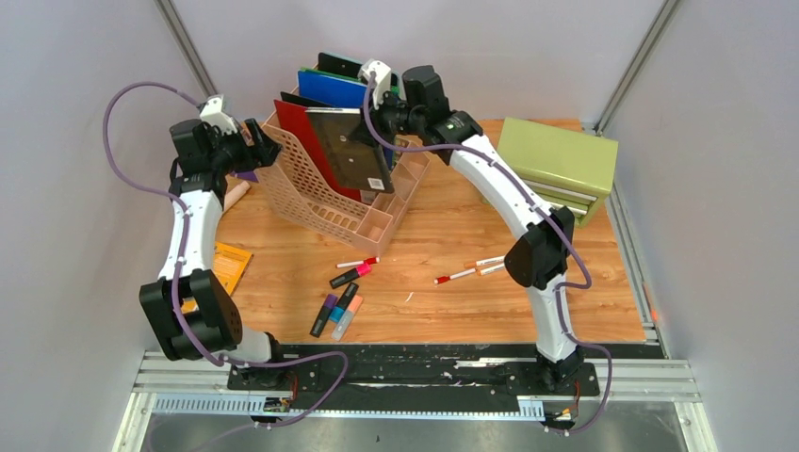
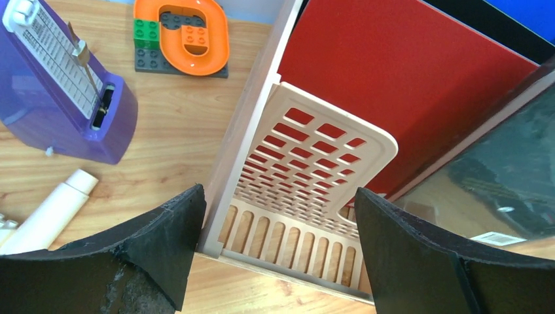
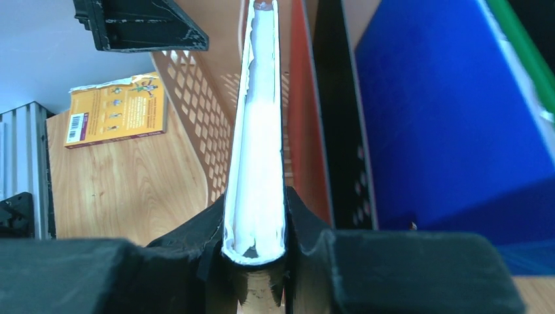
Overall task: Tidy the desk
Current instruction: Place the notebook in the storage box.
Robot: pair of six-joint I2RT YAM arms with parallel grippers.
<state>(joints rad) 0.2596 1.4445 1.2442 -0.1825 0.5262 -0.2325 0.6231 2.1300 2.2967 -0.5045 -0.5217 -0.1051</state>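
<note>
The desk (image 1: pixel 452 235) is light wood. A pink slotted file rack (image 1: pixel 311 193) stands at its back with a red book (image 1: pixel 303 122) and a blue folder (image 1: pixel 330 89) upright in it. My right gripper (image 1: pixel 377 118) (image 3: pixel 255 216) is shut on a dark-covered book (image 1: pixel 353 151) with white pages (image 3: pixel 256 150), held upright over the rack beside the red book. My left gripper (image 1: pixel 262 146) (image 2: pixel 278 203) is open, its fingers (image 2: pixel 163 242) straddling the rack's left end wall (image 2: pixel 307 190) without touching it.
Pens (image 1: pixel 466 273) and highlighters (image 1: pixel 337 311) lie loose on the front of the desk. An orange book (image 1: pixel 226 268) (image 3: pixel 118 111) lies at the left. A green drawer cabinet (image 1: pixel 556 165) stands at the back right. A purple metronome (image 2: pixel 65 85), toy bricks (image 2: pixel 183 39) and a white tube (image 2: pixel 52 209) sit left of the rack.
</note>
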